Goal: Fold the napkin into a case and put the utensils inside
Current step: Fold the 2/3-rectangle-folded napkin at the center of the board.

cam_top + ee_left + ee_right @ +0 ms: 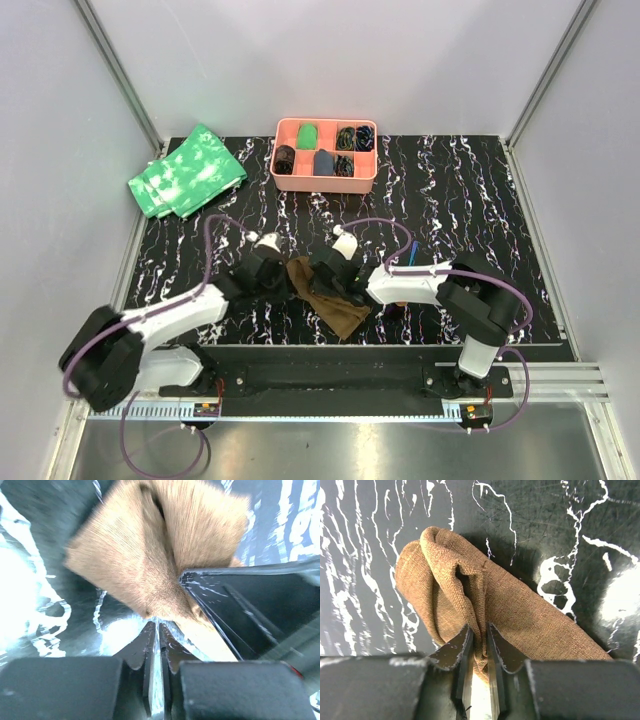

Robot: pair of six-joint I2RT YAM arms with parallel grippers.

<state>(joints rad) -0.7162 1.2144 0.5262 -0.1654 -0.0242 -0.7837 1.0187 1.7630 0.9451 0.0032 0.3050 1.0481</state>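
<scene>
The brown napkin (332,300) lies bunched and partly folded on the mat between my two arms. In the top view my left gripper (289,278) is at its left edge and my right gripper (323,286) at its middle. The left wrist view has the left gripper (159,622) nearly closed, with a corner of the napkin (150,555) at its tips. My right gripper (479,630) pinches a raised fold of the napkin (530,615) between its jaws. The utensils lie by the right forearm: a blue stem (413,252) shows and a reddish end (400,303) peeks out beneath it.
A pink compartment tray (283,128) with small items stands at the back centre. Green white-mottled cloths (187,172) lie at the back left. Grey walls close in the black marbled mat (470,190). The right arm's dark body (260,615) fills the right of the left wrist view.
</scene>
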